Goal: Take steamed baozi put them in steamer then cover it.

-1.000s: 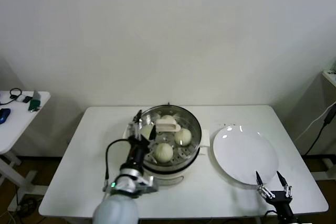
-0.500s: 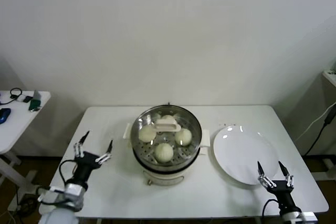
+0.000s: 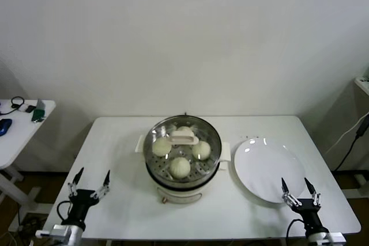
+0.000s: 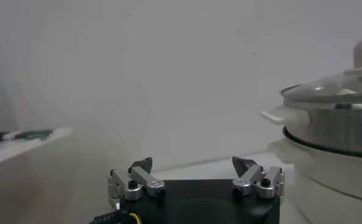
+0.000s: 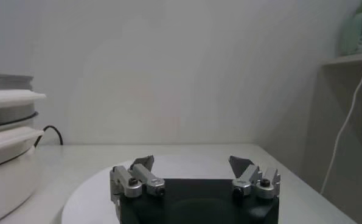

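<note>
The steamer [image 3: 190, 189] stands mid-table, a shiny pot on a cream base, with a clear lid [image 3: 183, 137] resting on it. Several off-white steamed baozi [image 3: 180, 167] show through the lid on the perforated tray. My left gripper [image 3: 89, 181] hovers open and empty over the table's front left corner, well away from the pot. In the left wrist view the left gripper [image 4: 193, 165] is wide open, with the steamer [image 4: 339, 131] beyond it. My right gripper [image 3: 298, 191] is open and empty at the front right, and the right wrist view shows the same gripper [image 5: 191, 163] with nothing between its fingers.
An empty white plate [image 3: 268, 168] lies right of the steamer, just beyond the right gripper; the plate [image 5: 101, 185] also shows in the right wrist view. A small side table [image 3: 23, 119] with gadgets stands far left. A black cable [image 5: 52, 135] runs behind the steamer.
My left gripper has pulled back from the steamer's left rim to the front left corner of the table. The lid stays on the pot. The right gripper has hardly moved.
</note>
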